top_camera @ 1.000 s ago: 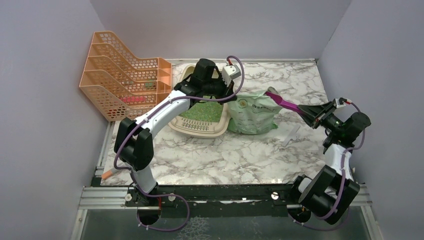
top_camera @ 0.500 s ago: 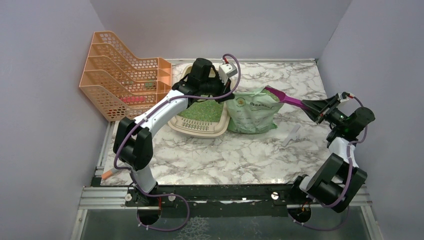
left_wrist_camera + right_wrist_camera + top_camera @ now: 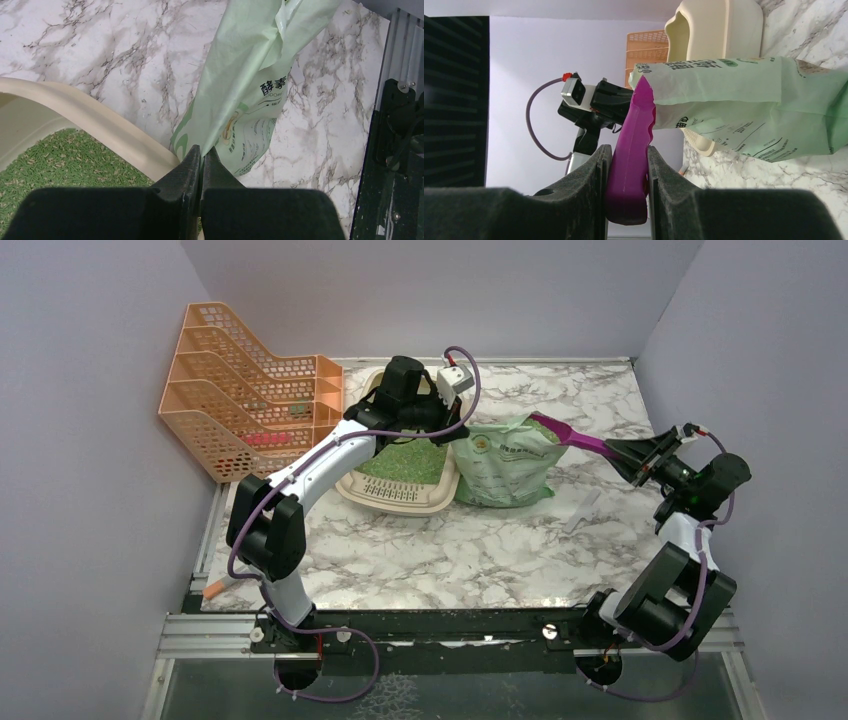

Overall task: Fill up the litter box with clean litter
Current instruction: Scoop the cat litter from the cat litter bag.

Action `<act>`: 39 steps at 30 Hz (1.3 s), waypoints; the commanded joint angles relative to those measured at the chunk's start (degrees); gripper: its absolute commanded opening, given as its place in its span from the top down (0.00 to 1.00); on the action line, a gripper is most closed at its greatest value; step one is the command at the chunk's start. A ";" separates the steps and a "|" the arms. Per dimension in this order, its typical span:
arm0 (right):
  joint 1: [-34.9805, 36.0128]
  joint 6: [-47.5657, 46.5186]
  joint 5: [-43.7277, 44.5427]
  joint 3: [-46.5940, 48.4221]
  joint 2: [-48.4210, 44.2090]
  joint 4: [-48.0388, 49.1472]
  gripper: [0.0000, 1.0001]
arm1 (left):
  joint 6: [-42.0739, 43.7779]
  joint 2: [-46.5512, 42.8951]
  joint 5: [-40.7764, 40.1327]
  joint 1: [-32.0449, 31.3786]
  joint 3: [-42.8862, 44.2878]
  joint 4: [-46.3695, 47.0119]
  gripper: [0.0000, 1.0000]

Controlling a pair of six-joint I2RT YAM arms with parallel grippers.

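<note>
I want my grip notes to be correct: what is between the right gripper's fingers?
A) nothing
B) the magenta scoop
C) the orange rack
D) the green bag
B: in the right wrist view, the handle of the scoop sits clamped between the fingers of the right gripper.

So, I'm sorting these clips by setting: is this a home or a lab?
Probably a lab test cell: robot left arm and right arm bolted to a metal rail, plain walls boxing in the marbled table, and props like a litter box.

Left end effector (image 3: 201, 155) pinched tight; right end effector (image 3: 628, 152) clamping, wrist raised
</note>
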 commanded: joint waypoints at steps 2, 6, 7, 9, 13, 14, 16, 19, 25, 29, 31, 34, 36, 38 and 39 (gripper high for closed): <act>-1.42 10.78 -0.46 0.10 0.71 12.26 0.99 | -0.11 -2.33 -5.30 3.71 0.08 3.93 1.00; -1.41 11.58 -0.43 -0.56 0.20 13.41 0.99 | -0.20 -1.60 -5.21 3.71 -0.15 4.52 1.00; -1.46 11.26 -0.47 -0.70 -0.14 13.37 0.99 | -0.18 -1.44 -4.96 3.71 0.00 4.53 1.00; -1.47 10.36 -0.52 -1.18 -0.91 12.15 0.99 | -0.10 -1.54 -4.25 3.71 0.11 4.89 1.00; -1.30 10.09 0.09 -3.59 -4.15 10.08 0.99 | 0.41 -1.11 -4.54 3.71 0.66 4.49 1.00; -1.27 9.91 0.32 -4.48 -5.45 9.43 0.99 | 0.62 -0.98 -4.59 3.71 0.68 4.38 1.00; -1.09 9.81 0.99 -5.92 -8.33 8.23 0.99 | 0.78 -0.90 -4.33 3.71 0.51 4.63 1.00; -0.56 9.89 1.55 -7.84 -11.91 7.53 0.99 | 1.26 -0.90 -3.30 3.71 0.34 4.96 1.00; -0.45 16.09 3.14 -12.62 -14.20 14.41 0.99 | 1.66 -0.80 -3.64 3.71 0.29 4.58 1.00; -0.42 19.15 4.20 -12.73 -13.46 17.37 0.99 | 1.81 -0.84 -4.21 3.71 0.11 4.30 1.00; -0.44 21.33 4.84 -12.46 -12.09 19.56 0.99 | 2.25 -0.97 -4.20 3.71 -0.10 4.03 1.00; -0.43 24.28 4.63 -11.10 -9.06 23.49 0.99 | 3.06 -1.22 -3.84 3.71 -0.53 3.84 1.00; -0.46 24.78 4.45 -10.03 -7.54 23.70 0.99 | 3.49 -1.23 -3.45 3.71 -0.75 3.78 1.00; -0.65 23.54 3.79 -8.88 -6.18 22.36 0.99 | 3.62 -1.24 -3.03 3.71 -0.85 3.74 1.00; -0.82 22.07 3.26 -8.12 -5.44 21.02 0.99 | 3.62 -1.24 -3.01 3.71 -0.79 3.74 1.00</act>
